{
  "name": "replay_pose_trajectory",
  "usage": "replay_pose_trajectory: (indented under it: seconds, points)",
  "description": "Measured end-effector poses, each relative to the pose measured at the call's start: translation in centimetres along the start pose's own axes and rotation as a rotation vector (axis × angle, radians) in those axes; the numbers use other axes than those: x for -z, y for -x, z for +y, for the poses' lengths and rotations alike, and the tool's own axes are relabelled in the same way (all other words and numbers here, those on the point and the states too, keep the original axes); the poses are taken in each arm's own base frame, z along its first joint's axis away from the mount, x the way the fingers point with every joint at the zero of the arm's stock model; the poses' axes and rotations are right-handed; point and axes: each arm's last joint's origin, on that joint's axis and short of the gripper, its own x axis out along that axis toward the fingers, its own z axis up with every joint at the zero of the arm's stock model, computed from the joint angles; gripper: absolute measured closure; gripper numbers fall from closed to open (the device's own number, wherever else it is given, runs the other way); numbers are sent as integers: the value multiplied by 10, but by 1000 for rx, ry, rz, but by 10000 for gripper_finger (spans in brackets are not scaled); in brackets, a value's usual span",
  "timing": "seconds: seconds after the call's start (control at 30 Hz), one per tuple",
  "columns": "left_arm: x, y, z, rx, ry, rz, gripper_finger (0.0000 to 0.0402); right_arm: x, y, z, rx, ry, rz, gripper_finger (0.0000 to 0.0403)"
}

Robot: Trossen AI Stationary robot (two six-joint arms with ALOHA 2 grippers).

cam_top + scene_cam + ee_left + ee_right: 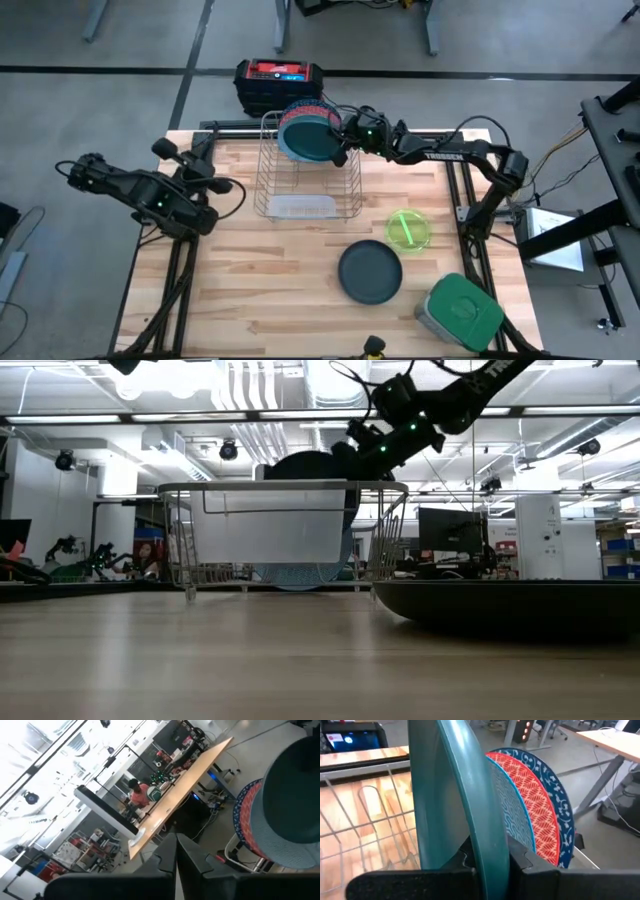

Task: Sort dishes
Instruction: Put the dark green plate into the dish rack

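Nearest the front edge of the wooden table (250,300) sits the grey container with its green lid (462,310), at the right corner. Just behind it and to the left, a dark plate (370,271) lies flat on the wood, and the small neon-green bowl (408,229) rests a little farther back on the right, close to the plate but apart from it.

Past these stands the wire rack (305,170), in the middle of the table's far half. At its far end, several plates stand on edge, one behind another: a teal plate (455,795) nearest the front, then a light blue patterned plate (512,822), then a red-patterned plate and a dark blue patterned one.

The right gripper (345,135) reaches in from the right over the rack's far end. Its fingers (527,857) are pinched narrowly on the rim of the teal plate, which stands upright between them, its face turned toward the rack's front.

The left gripper (222,186) waits at the table's left side, level with the rack and well apart from the plates, its fingers (165,857) pressed together with nothing between them.
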Motion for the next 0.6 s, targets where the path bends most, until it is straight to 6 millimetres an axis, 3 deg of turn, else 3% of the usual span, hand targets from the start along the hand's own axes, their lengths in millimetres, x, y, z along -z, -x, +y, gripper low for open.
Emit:
replay_pose_trajectory:
  seconds: [0.2, 0.43, 0.6]
  points:
    - [1, 0, 3, 0, -17, 0, 401, 6, -19, 3, 3, 36, 24, 383]
    - [1, 0, 1, 9, -23, 6, 401, 7, -26, 5, -11, 57, 30, 382]
    - [0, 0, -1, 9, -30, 6, 401, 9, -26, 6, -41, 44, 47, 344]
